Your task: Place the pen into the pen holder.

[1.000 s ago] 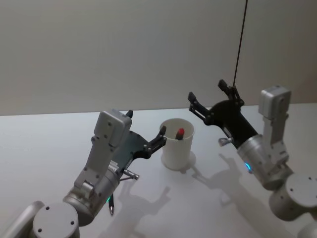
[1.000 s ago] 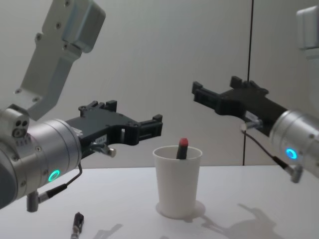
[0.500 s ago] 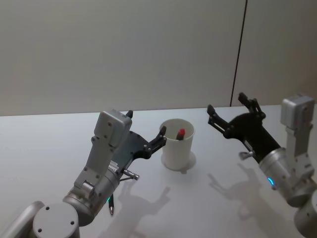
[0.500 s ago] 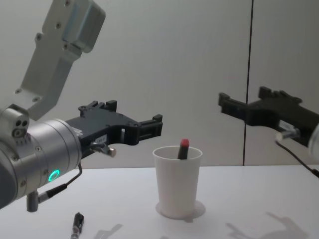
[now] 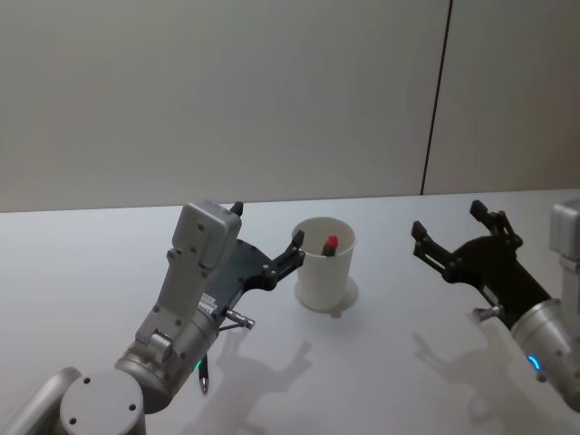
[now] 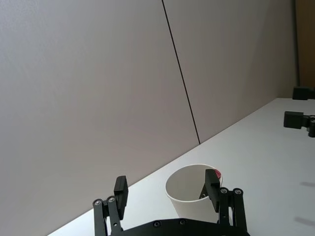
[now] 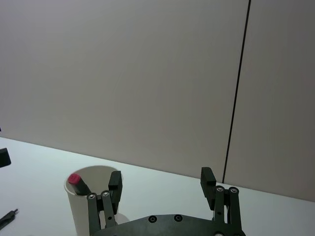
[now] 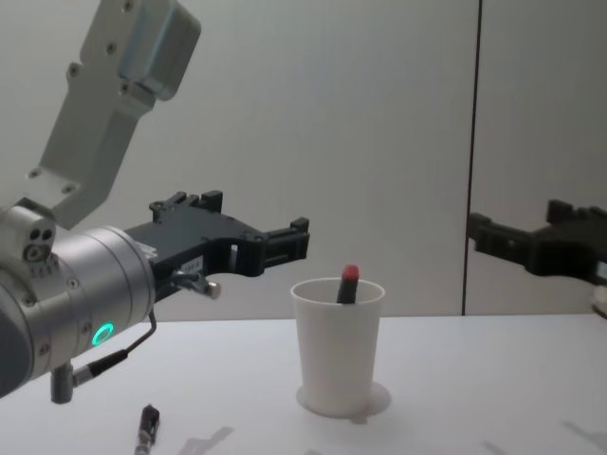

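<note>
The pen holder is a white paper cup standing upright on the white table. Inside it leans the pen, dark with a red end poking above the rim. My left gripper hovers open and empty just left of the cup, one finger close to the rim. In its wrist view, the left gripper frames the cup and the pen. Well to the cup's right, my right gripper hangs open and empty.
A small dark pen-like object lies on the table under my left arm. A plain wall with a dark vertical seam stands behind the table.
My right gripper has drawn back to the right and lower, away from the cup, staying open. The left gripper, cup and pen have not moved.
</note>
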